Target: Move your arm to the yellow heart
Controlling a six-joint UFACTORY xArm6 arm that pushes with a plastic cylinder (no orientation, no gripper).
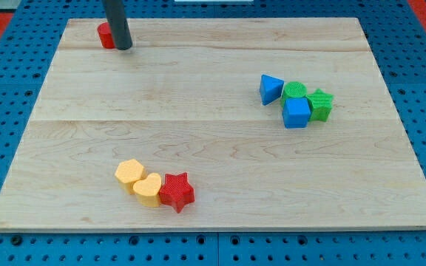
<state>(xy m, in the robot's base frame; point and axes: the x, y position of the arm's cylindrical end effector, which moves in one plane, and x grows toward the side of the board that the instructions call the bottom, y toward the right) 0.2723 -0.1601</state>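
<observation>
The yellow heart lies near the view's bottom left of the wooden board. It touches a yellow hexagon on its left and a red star on its right. My tip is at the view's top left, right beside a red block that the rod partly hides. The tip is far from the yellow heart, almost straight above it in the view.
A cluster sits at the view's right: a blue triangle, a green round block, a blue cube and a green star. Blue pegboard surrounds the board.
</observation>
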